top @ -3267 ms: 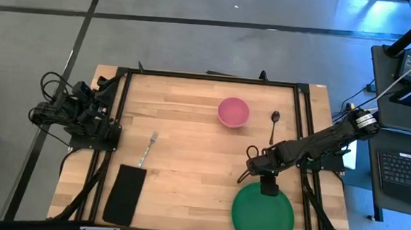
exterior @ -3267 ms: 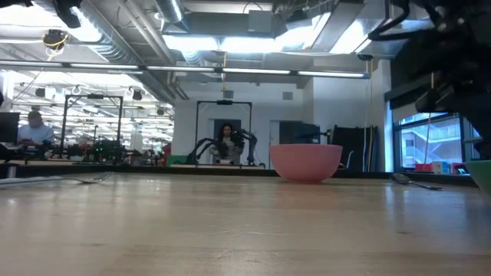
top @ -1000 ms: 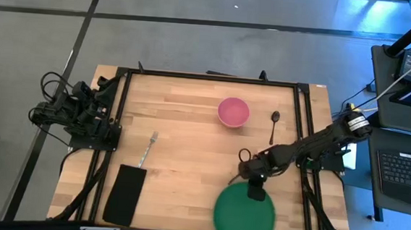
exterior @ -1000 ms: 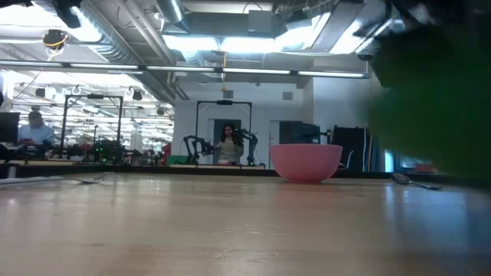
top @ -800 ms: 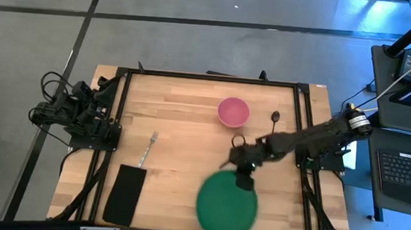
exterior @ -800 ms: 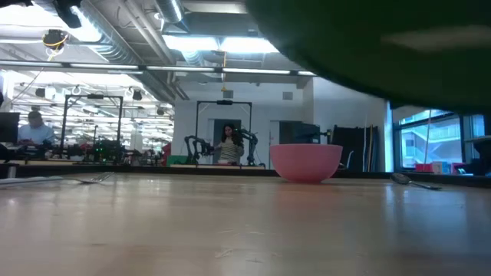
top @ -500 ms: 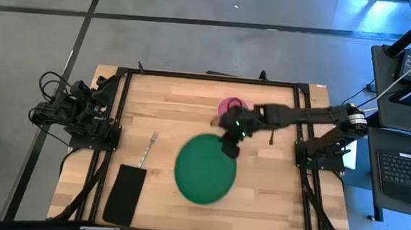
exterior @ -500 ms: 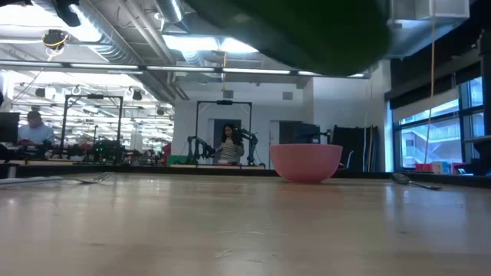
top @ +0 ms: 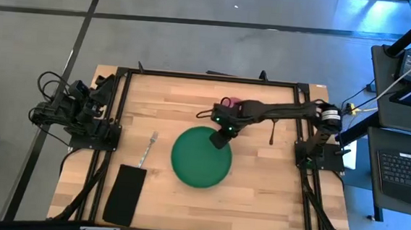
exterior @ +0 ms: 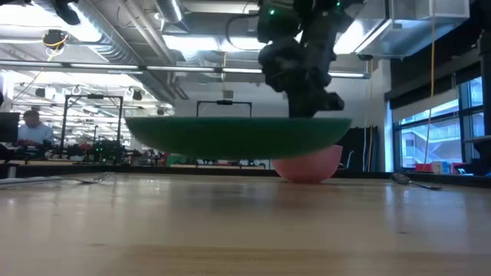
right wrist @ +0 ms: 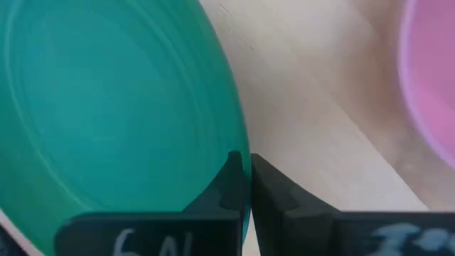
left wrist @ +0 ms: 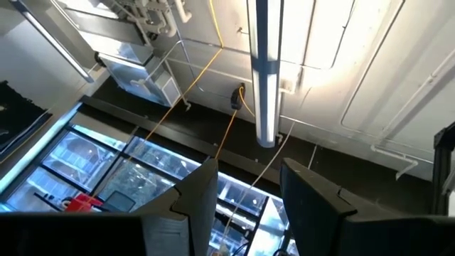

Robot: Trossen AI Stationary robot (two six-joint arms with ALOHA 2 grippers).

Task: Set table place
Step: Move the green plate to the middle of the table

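A round green plate (top: pixel 201 157) hangs over the middle of the table (top: pixel 273 185); my right gripper (top: pixel 222 138) is shut on it. In the low view the plate (exterior: pixel 238 135) floats level above the wood under the right gripper (exterior: pixel 305 92). The pink bowl (exterior: pixel 316 164) stands behind it on its base, mostly covered by the arm in the high view. The silver fork (top: pixel 147 149) lies flat left of the plate. The dark spoon (top: pixel 271 136) lies to the right, partly under the arm. My left gripper (left wrist: pixel 245 199) stands open off the table's left edge, pointing up at the ceiling. My right gripper pinches the plate's rim (right wrist: pixel 238 135) at its far right side between its two fingers, one finger on the upper face and one on the outside. The fingers (right wrist: pixel 226 186) come from above, slanting down. The plate hangs level, lifted clear of the table.
A black rectangular cloth (top: pixel 124 194) lies flat at the near left corner. Black rails (top: pixel 208 77) frame the table. Bare wood shows near and right of the plate. People sit far off in the room behind.
My right gripper has carried the green plate from the table's near right corner up and toward the left and far edges, then down. The plate now hangs level a little above the table's middle, in front of the pink bowl.
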